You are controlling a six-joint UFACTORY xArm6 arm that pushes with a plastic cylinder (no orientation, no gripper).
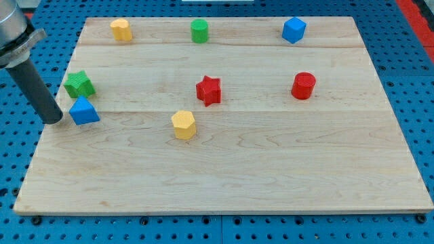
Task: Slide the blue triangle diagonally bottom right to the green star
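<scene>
The blue triangle [84, 110] lies near the board's left edge. The green star [79, 84] sits just above it, slightly to the left, almost touching it. My tip [53, 120] rests on the board just left of the blue triangle, a small gap away, with the dark rod rising up and to the left from it.
A yellow hexagon [184, 125] and a red star [209, 90] lie mid-board. A red cylinder [303, 85] is to the right. Along the top are a yellow block [121, 29], a green cylinder [199, 31] and a blue block [294, 30]. The wooden board [271, 176] sits on blue pegboard.
</scene>
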